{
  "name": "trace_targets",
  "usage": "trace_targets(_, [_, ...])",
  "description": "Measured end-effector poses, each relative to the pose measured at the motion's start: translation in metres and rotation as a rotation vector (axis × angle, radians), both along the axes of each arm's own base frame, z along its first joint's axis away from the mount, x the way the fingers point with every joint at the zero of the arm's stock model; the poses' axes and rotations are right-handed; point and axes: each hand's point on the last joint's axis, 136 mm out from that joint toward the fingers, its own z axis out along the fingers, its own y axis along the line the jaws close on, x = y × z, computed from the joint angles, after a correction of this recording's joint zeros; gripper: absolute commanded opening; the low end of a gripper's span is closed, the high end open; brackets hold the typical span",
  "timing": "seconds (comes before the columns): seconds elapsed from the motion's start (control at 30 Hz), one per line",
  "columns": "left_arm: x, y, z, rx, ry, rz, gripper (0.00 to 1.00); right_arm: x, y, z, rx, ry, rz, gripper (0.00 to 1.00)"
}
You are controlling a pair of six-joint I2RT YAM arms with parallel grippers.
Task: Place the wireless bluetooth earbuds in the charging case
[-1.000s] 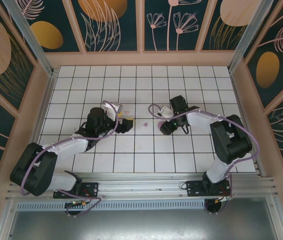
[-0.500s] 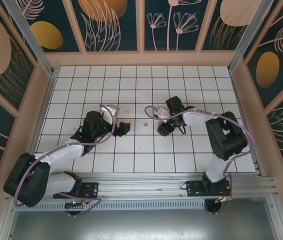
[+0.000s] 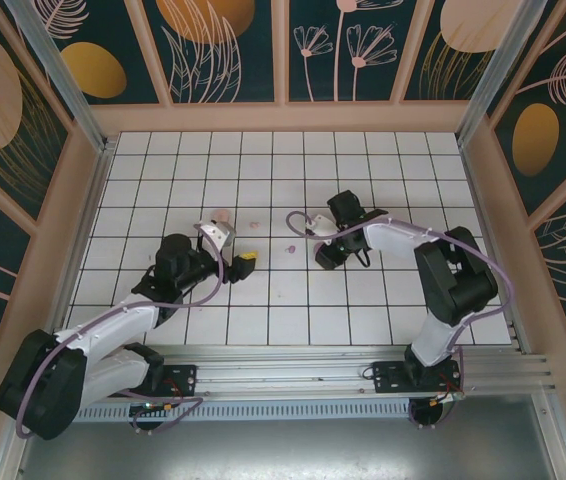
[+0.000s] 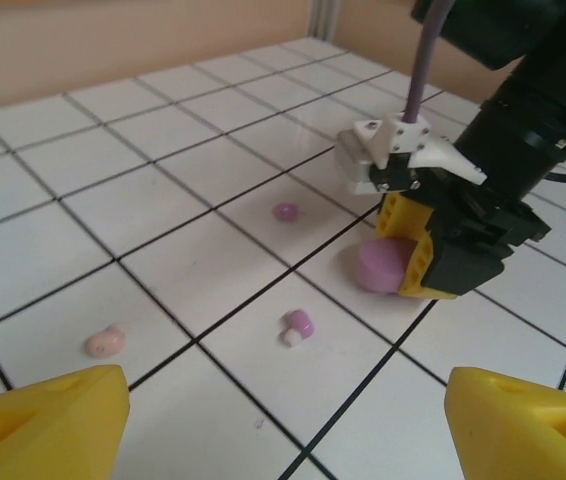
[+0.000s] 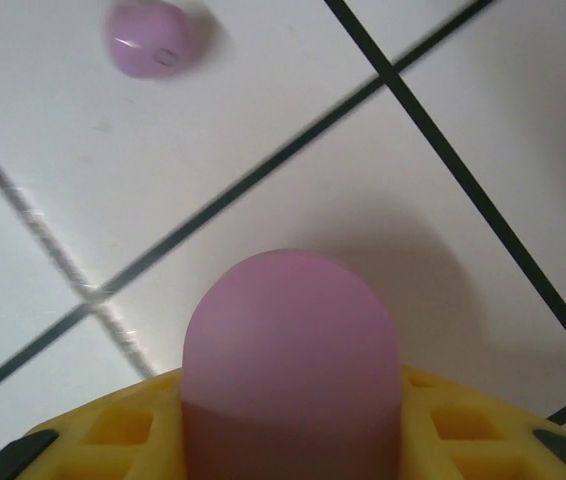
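Top: left gripper (image 3: 247, 261) near-left, right gripper (image 3: 323, 258) centre, purple earbud (image 3: 290, 248) between them.
Left wrist: left jaws wide apart. Right gripper clamped on purple case (image 4: 381, 265) resting on a tile. Purple-white bud (image 4: 297, 325) and pink bud (image 4: 105, 342) lie loose, left of it.
Right wrist: purple case between yellow fingers (image 5: 463, 425), purple earbud (image 5: 150, 38) beyond.

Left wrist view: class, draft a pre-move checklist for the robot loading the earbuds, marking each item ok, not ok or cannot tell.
1. Left claw open and empty: ok.
2. Purple case sits inside the right claw: ok.
3. Right claw's grip is firm: cannot tell.
4. Case open to receive buds: cannot tell.
5. Pink earbud and two purple earbuds lie loose on the tiles, unobstructed: ok.
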Motion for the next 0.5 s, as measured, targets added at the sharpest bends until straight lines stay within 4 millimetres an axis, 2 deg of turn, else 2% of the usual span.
trace_targets(0.17, [-0.019,-0.014,0.007,-0.004,-0.074,-0.156,0.82,-0.019,0.033,0.041,0.027,-0.068,0.105,0.25])
trace_targets(0.27, [-0.031,-0.022,0.009,-0.003,-0.108,-0.248,0.78,-0.031,0.052,0.064,0.046,-0.091,0.169,0.25])
trace_targets(0.5, [-0.046,-0.031,0.015,-0.015,-0.132,-0.371,0.77,-0.071,0.095,0.098,0.113,-0.049,0.321,0.25])
